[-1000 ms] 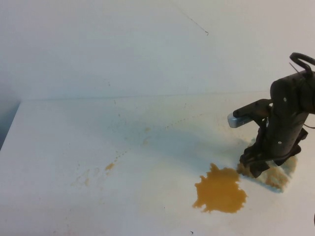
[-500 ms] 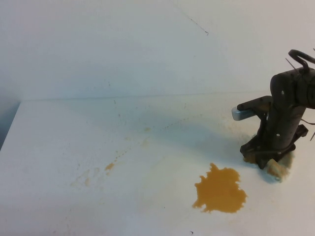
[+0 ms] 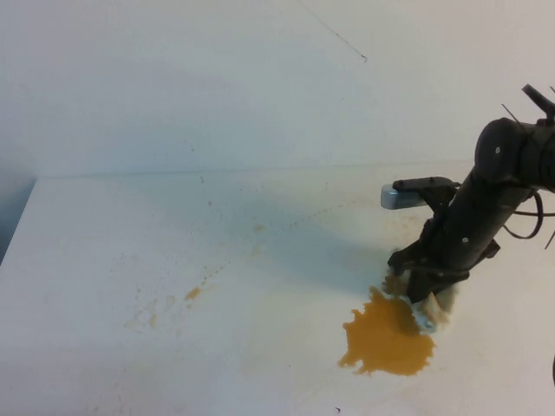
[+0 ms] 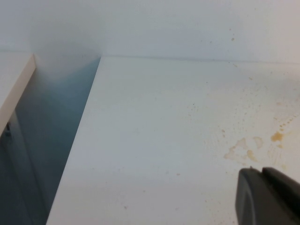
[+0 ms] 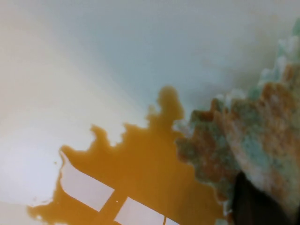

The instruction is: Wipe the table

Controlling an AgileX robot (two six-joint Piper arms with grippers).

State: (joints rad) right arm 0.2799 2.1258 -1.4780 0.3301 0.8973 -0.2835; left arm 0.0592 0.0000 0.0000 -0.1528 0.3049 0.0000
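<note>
An orange puddle [image 3: 386, 336] lies on the white table [image 3: 130, 234] at the front right. My right gripper [image 3: 421, 299] points down at the puddle's right edge, shut on a stained, pale cloth [image 3: 433, 315] that touches the liquid. In the right wrist view the brown-and-green blotched cloth [image 5: 255, 131] meets the puddle [image 5: 140, 159], with one dark finger [image 5: 253, 206] pressed against it. My left gripper [image 4: 262, 172] shows only in the left wrist view, its fingers together over the table's left part, holding nothing.
Faint dried orange spots [image 3: 192, 293] mark the table's left middle, also seen as stains [image 4: 243, 149] near the left gripper. The table's left edge [image 4: 89, 108] drops to a dark gap. A plain wall stands behind the table.
My right gripper has closed on the cloth and carried it left from the table's right side to the puddle's edge. The left arm has not moved.
</note>
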